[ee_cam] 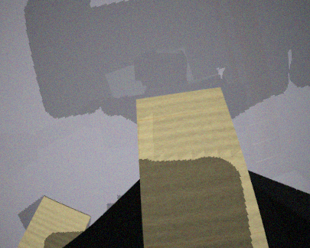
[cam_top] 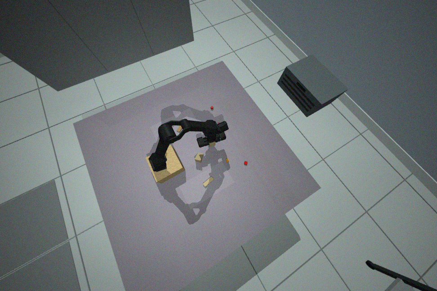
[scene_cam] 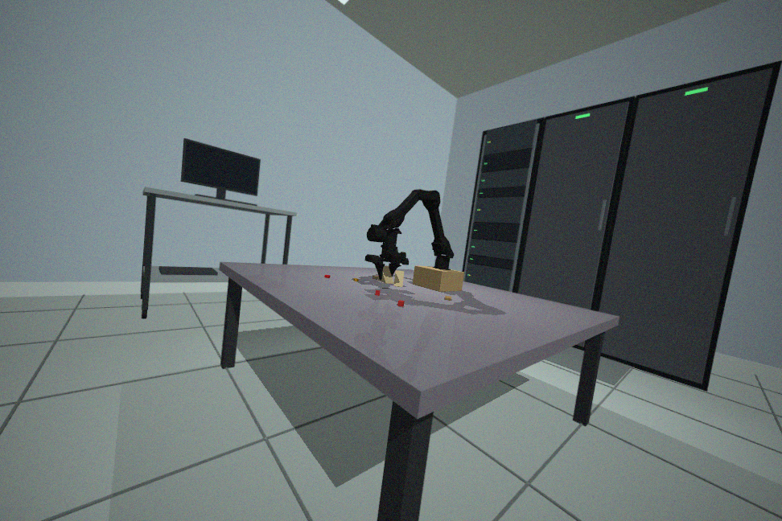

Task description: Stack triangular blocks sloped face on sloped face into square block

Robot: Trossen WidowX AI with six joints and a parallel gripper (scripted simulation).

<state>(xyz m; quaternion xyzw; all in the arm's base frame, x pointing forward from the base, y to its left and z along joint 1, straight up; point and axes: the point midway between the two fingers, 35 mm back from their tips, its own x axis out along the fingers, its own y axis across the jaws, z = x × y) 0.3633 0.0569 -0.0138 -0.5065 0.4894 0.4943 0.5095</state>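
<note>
My gripper [cam_top: 211, 141] [scene_cam: 386, 274] [ee_cam: 190, 181] is shut on a pale wooden triangular block [cam_top: 211, 144] [ee_cam: 184, 134] and holds it above the table; its long face fills the lower middle of the wrist view. The other triangular block [cam_top: 198, 158] [scene_cam: 399, 278] stands on the table close to the gripper, on the robot base's side in the top view. A wooden block [ee_cam: 62, 220] at the lower left of the wrist view is probably that one, partly cut off by the frame and a black finger. The two blocks are apart. The held block's sloped face is hard to make out.
A long pale wooden piece [cam_top: 208, 181] lies on the purple table [cam_top: 129, 222] [scene_cam: 496, 343]. Small red cubes [cam_top: 245, 162] [cam_top: 211, 107] [scene_cam: 401, 303] and orange pieces [cam_top: 227, 160] [cam_top: 179, 129] [scene_cam: 447, 298] lie around. The arm stands on a wooden box [cam_top: 172, 164] [scene_cam: 435, 278].
</note>
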